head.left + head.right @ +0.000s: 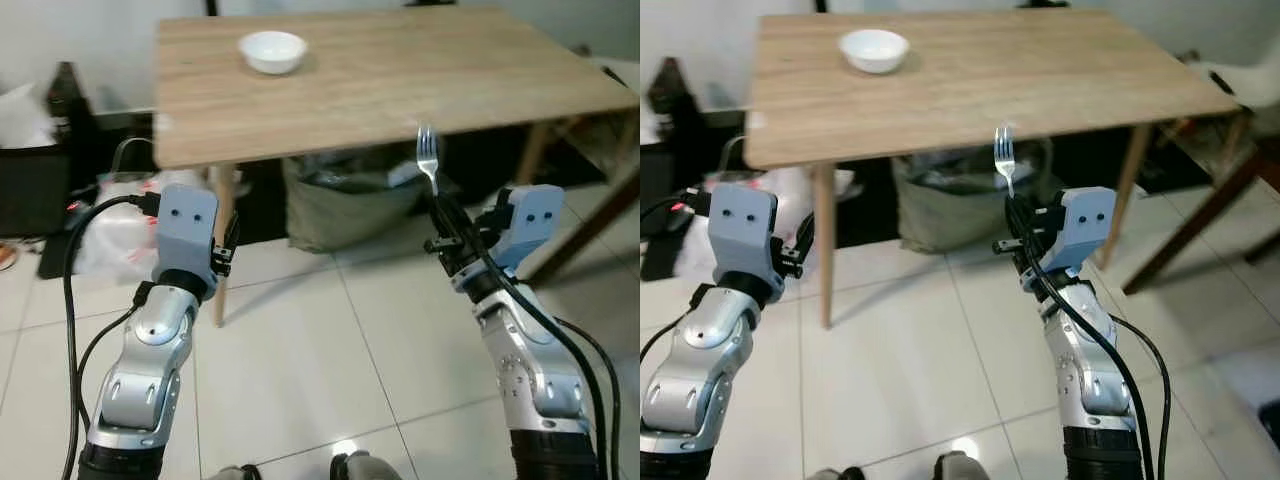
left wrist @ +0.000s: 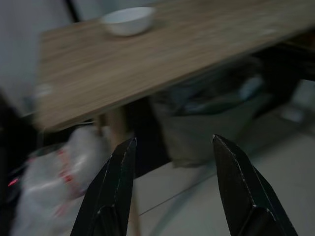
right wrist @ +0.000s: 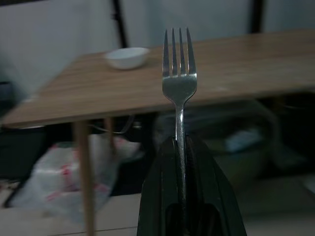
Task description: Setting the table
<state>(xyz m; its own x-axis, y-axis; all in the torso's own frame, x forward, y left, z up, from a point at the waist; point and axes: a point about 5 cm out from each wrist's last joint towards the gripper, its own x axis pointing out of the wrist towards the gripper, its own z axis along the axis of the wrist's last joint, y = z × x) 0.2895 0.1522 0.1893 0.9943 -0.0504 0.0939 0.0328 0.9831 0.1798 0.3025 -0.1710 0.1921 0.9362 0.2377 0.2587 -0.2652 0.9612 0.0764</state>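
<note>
Your fork (image 3: 179, 86) stood upright, clamped in the right gripper (image 1: 447, 232).
Beyond its tines lay the wooden table (image 1: 400, 80) with a white bowl (image 1: 272, 51); your left gripper (image 2: 173, 162) hung spread apart, holding nothing.

grey bag (image 1: 350, 205), white plastic bag (image 1: 120, 235), tiled floor (image 1: 320, 350)

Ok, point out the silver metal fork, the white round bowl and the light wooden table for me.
silver metal fork (image 3: 179, 86), right wrist view, neck below the tines.
white round bowl (image 1: 272, 51), left eye view, inside centre.
light wooden table (image 1: 420, 75), left eye view, bare top.
</note>
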